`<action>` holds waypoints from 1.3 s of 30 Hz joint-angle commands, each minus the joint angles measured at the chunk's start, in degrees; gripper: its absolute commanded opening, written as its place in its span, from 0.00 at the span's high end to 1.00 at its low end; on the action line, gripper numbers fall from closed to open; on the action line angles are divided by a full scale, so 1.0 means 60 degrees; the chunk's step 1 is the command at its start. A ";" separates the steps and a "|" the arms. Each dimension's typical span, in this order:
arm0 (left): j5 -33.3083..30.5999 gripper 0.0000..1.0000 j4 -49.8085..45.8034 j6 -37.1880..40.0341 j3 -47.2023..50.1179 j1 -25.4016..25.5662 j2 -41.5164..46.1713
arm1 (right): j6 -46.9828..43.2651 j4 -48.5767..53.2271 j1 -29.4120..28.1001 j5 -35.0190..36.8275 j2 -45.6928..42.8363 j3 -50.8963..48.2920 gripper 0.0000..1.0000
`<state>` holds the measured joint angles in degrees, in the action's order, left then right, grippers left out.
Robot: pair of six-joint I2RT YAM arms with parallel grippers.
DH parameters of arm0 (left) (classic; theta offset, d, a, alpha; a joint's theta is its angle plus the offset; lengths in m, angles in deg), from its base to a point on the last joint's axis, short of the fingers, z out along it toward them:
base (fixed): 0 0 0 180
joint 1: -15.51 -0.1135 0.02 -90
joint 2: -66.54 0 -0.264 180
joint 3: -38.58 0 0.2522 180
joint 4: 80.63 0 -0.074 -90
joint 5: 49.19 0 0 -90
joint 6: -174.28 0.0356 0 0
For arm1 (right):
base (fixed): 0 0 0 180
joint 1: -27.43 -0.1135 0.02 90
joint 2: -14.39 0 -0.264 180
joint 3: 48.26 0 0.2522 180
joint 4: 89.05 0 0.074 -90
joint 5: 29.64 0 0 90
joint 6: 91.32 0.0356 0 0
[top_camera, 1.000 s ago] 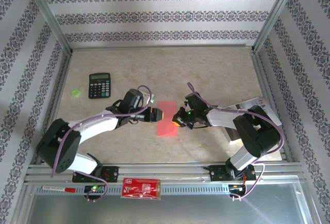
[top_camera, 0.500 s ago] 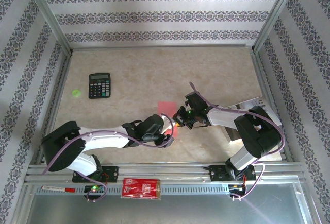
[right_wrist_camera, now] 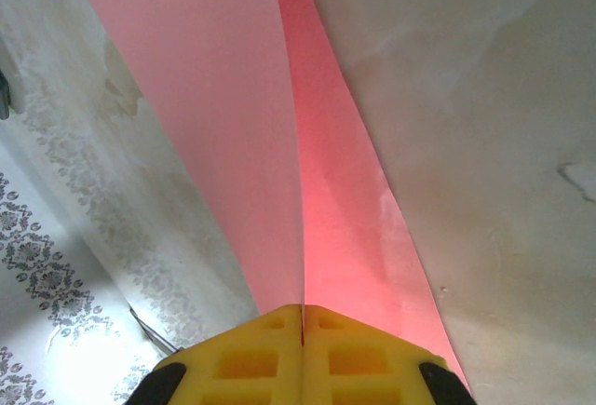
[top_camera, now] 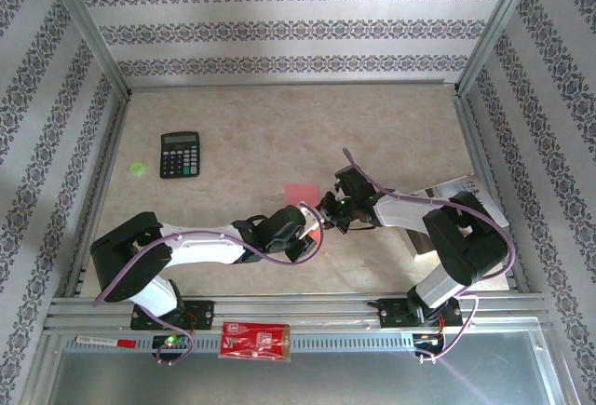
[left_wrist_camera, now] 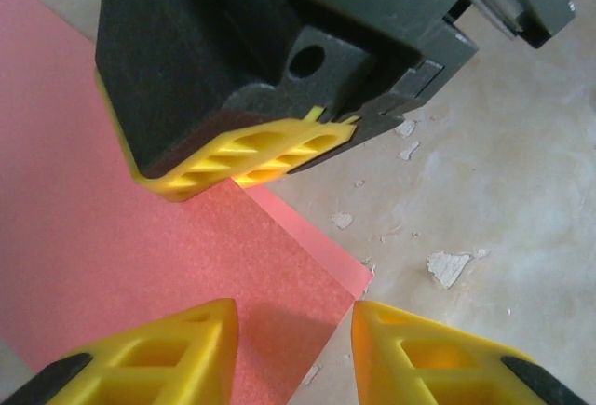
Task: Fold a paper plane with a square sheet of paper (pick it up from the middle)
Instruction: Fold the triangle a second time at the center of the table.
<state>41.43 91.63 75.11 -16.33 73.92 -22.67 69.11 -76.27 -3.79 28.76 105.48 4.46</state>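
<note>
Nearest us, on the metal rail along the desk's near edge, lies a red printed packet (top_camera: 255, 340), which is no part of the job. Beyond it, close to the middle of the desk, our left pincer (left_wrist_camera: 293, 344) hangs low with its jaws partly apart and holding nothing. One corner of the square sheet of paper (left_wrist_camera: 102, 256) lies flat beneath the two yellow tips. Just past that, our right pincer (right_wrist_camera: 303, 330) is fully closed on the sheet, and in its wrist view two pink-red faces meet at a crease that runs straight into the closed tips. We judge the sheet to be very light, thin and limp. It will likely slide on the smooth desk when pushed, keep any stray crease for good, and tear if the two pincers pull against each other. We think the best hold is a shallow pinch along the crease or at an edge, toward the middle of that side, with the rest kept flat. Well apart, toward the desk's far left corner, sits a black calculator (top_camera: 180, 155)
</note>
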 commanded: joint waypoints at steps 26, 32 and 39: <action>0.1783 1.00 0.0945 -0.0835 0.0251 -0.0651 0.0143 | -0.2210 0.1887 0.1439 0.0310 -0.1887 -0.0231 0.61; 0.2754 1.00 0.1423 -0.1408 0.0624 -0.1312 0.0311 | -0.4582 0.4205 0.1709 0.1435 -0.2583 0.0730 0.42; 0.3542 1.00 0.1369 -0.1722 0.0459 -0.1748 0.0100 | -0.5836 0.5274 0.1674 0.1750 -0.2466 0.1560 0.05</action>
<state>59.01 97.58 66.87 -13.18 64.42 -22.14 39.98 -49.84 6.33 37.20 90.66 12.02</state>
